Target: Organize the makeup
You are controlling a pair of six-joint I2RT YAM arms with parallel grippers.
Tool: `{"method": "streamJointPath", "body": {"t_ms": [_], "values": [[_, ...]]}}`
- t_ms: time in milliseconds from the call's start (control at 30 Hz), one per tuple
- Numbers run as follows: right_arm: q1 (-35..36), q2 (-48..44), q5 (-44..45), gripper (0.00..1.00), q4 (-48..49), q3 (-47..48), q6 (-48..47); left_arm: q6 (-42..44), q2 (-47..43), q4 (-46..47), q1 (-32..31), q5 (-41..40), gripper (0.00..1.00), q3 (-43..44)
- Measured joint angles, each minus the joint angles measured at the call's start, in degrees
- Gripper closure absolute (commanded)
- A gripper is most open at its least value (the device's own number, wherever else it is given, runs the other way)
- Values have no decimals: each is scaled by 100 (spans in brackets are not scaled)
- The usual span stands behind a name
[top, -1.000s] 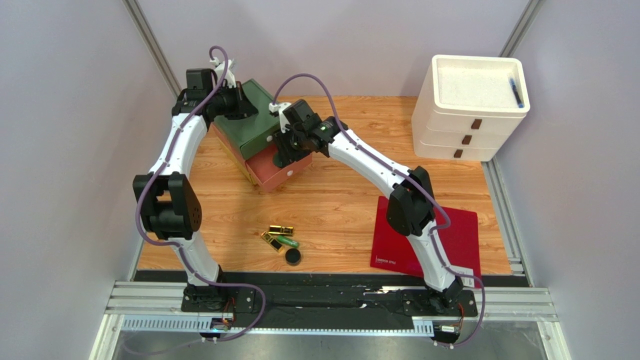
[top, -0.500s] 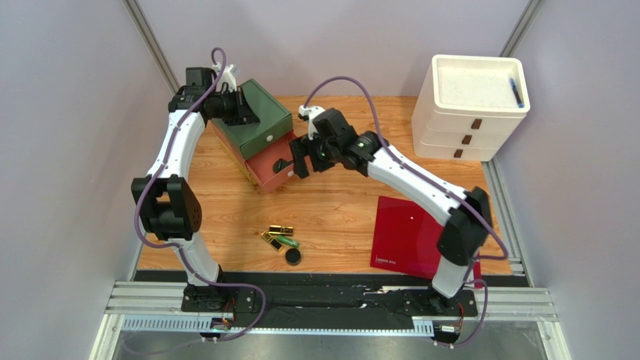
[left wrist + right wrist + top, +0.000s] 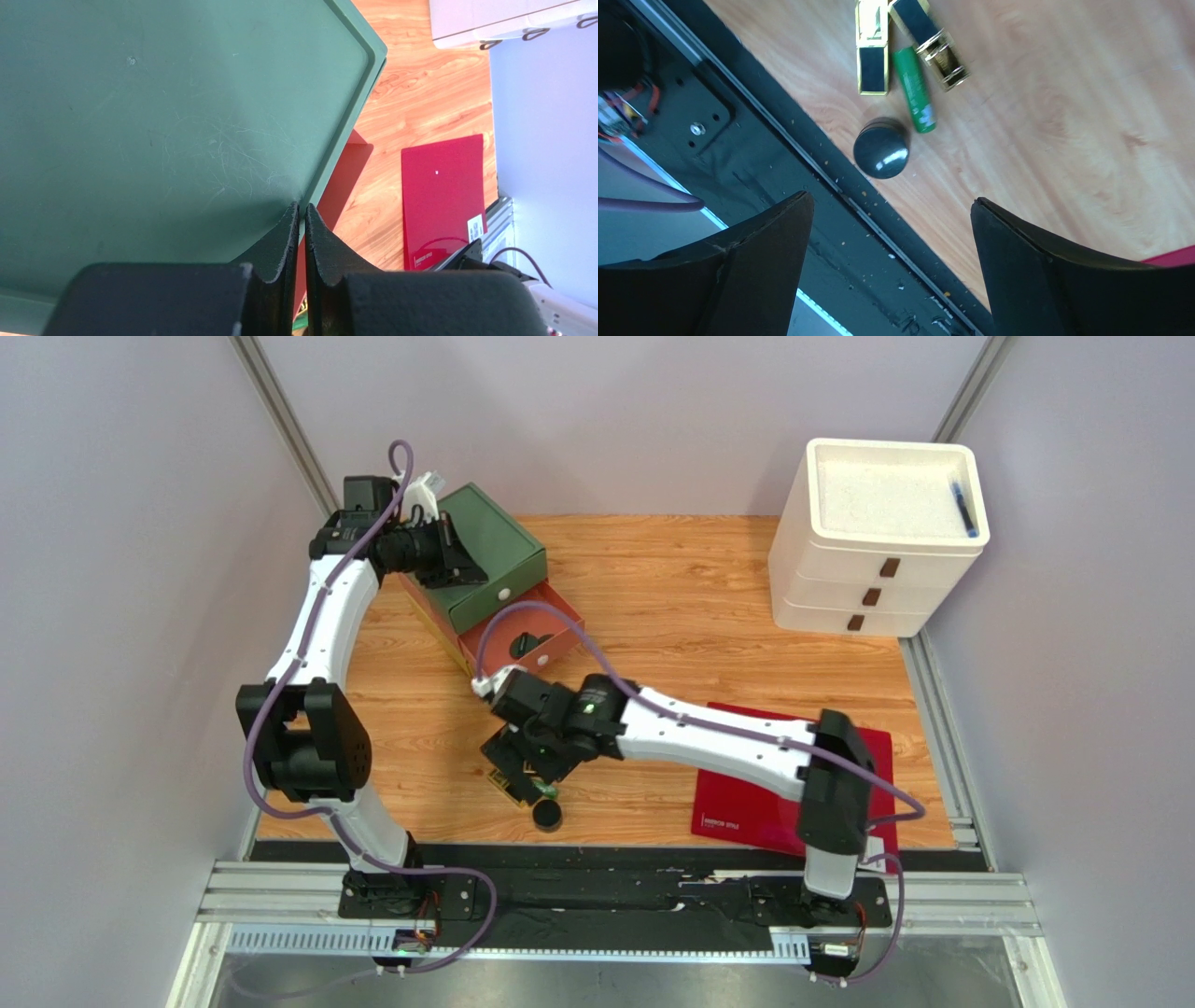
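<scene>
Right pincer (image 3: 891, 201) spread wide, nearer arm; I noted dark round compact (image 3: 880, 148) on counter (image 3: 1053, 140) at its 12 o'clock, green tube (image 3: 913, 87) just beyond.

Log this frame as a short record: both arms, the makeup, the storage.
left gripper: shut, fingers at the green box's edge
right gripper: open, over the loose makeup
loose makeup: round compact, green tube, two gold lipstick tubes, by the table's front edge
drawer: orange-red, pulled out under the green box
red sheet: flat, front right
</scene>
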Motion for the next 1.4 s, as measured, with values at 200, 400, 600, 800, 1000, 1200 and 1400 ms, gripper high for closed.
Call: {"method": "streamJointPath", "body": {"t_ms": [200,400,600,800,1000,1200,1400], "values": [[612,1123,66,14,-629,376,98,-197,-138,313,7,22,89,-264],[863,1416,166,15,-796,238,221,-240,-365,522,11,70,89,-603],[811,1484,374,16,-509,31,247,-234,-621,590,11,166,89,-933],[732,1777,435,25,-142,35,157,-232,-728,616,11,186,89,-1051],[590,1952,267,93,37,127,57,-225,-737,627,11,181,89,-1060],[520,1947,328,100,31,131,15,-221,-737,621,9,160,89,-1060],[520,1523,485,100,-308,44,79,-210,-723,509,7,114,89,-984]]}}
